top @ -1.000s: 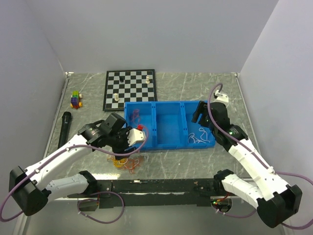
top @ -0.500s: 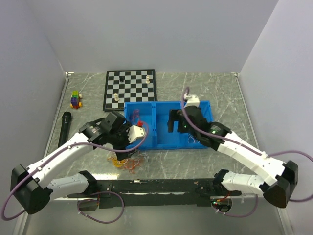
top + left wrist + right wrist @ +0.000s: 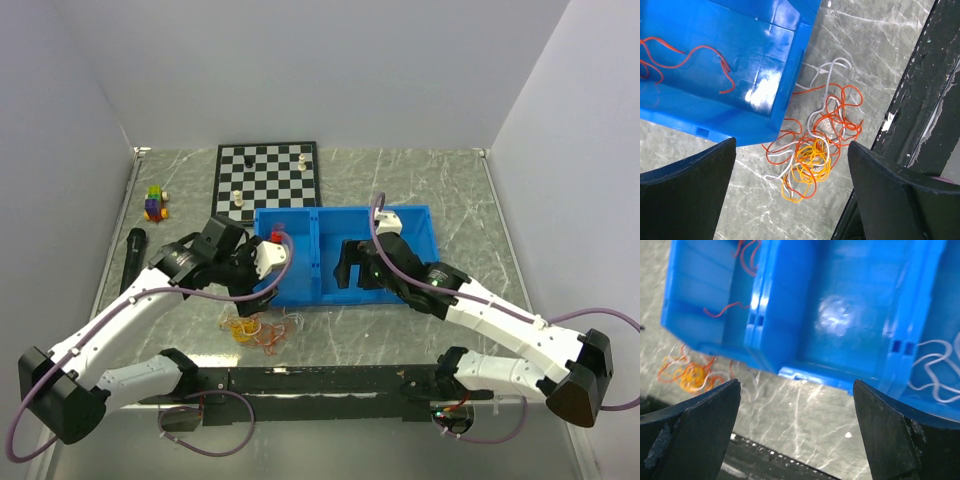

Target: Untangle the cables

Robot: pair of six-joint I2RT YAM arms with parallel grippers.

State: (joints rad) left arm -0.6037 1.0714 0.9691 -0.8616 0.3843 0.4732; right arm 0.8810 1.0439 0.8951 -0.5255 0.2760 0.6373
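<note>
The cables (image 3: 258, 330) that remain knotted lie as one loose orange, white and yellow tangle on the table (image 3: 450, 190), just beside the near left corner of the blue tray (image 3: 345, 211). A red cable (image 3: 700, 50) lies by itself in the tray's left compartment and a white cable (image 3: 935, 371) in the right one, so we judge that the tray serves for sorting freed strands by colour, and that the knot sits outside it so both arms can reach it.

The left gripper (image 3: 791, 150) hangs directly above the tangle, its fingers spread wide and pinching nothing. The knot shows between them in the wrist view, which suggests we are lined up for a downward pick. The left arm reaches forward from its base, elbow bent, with the wrist near that corner of the tray.

The right gripper (image 3: 796, 385) is also spread wide and holds nothing. That arm stretches across toward the left, its wrist over the right compartment of the tray.
</note>
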